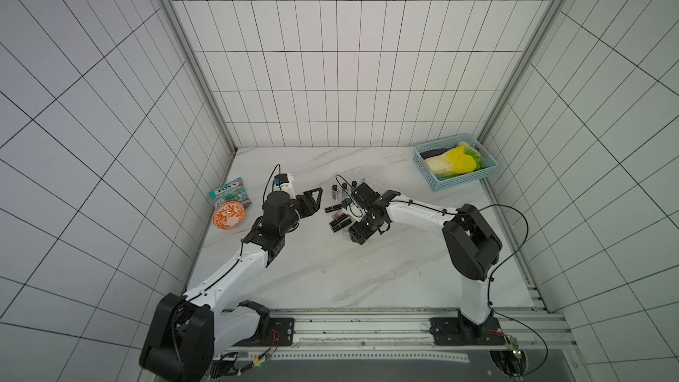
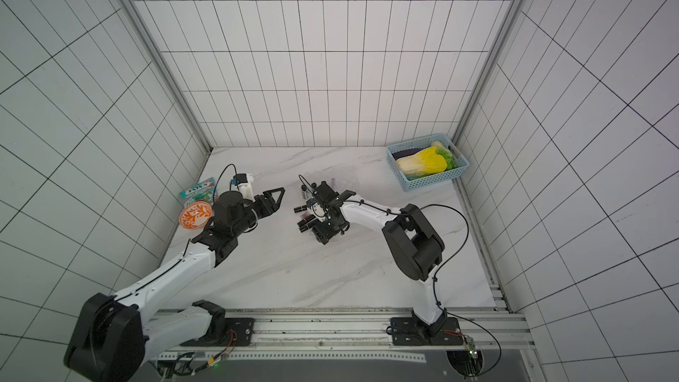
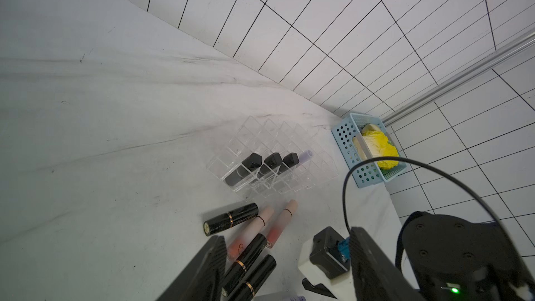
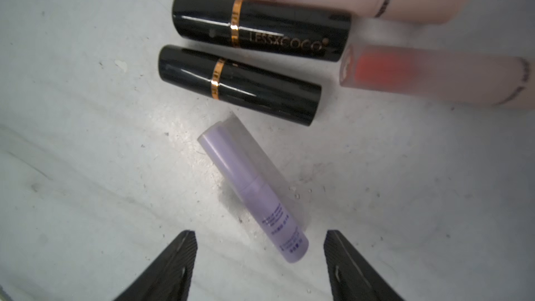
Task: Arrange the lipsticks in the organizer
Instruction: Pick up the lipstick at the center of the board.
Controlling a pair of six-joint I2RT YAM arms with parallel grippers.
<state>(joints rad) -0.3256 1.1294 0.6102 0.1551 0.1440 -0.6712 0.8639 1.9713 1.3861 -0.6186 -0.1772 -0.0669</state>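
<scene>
Only the right wrist view shows right claw straddling lilac lipstick.

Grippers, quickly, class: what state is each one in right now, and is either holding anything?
Left gripper: open, holding nothing.
Right gripper: open, jaws either side of the lilac lipstick, which lies flat and is not gripped.

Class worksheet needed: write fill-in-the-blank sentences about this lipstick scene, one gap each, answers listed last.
The organizer holds ___ black lipsticks and one lilac lipstick.
The right claw, jaws ___, straddles a lilac tube lying on the table.
The blue basket holds a ___.
Missing words: three; open; cabbage.
</scene>
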